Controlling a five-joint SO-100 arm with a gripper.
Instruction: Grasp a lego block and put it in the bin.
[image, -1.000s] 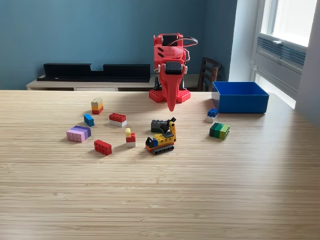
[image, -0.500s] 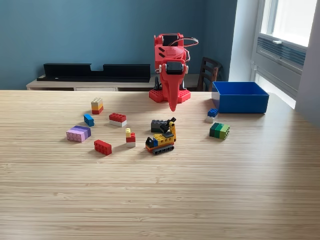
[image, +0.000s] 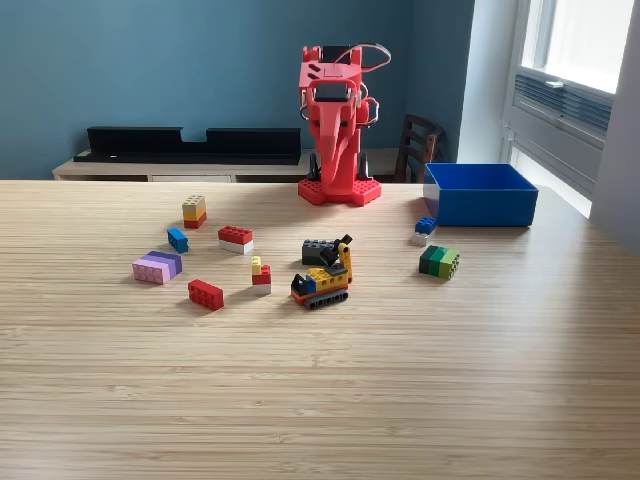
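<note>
The bright blue bin (image: 480, 195) stands open-topped at the back right of the wooden table in the exterior view. Lego blocks lie scattered on the table: a tan-yellow-red stack (image: 194, 210), a small blue block (image: 178, 240), a red-on-white block (image: 236, 238), a pink-purple block (image: 157, 267), a red block (image: 205, 294), a small yellow-red-white piece (image: 260, 275), a dark grey block (image: 318, 250), green blocks (image: 439, 261) and a blue-on-white piece (image: 425, 230). My red gripper (image: 336, 188) hangs point-down over the arm's base, partly open and holding nothing, far behind the blocks.
A yellow lego excavator (image: 322, 282) sits in front of the dark grey block. Behind the table are a long black unit (image: 195, 143) on a low shelf and a wooden chair (image: 418, 145). A window fills the upper right.
The arm has folded upward and back. The gripper tip rose from near the table surface to above the arm's base. No block has moved.
</note>
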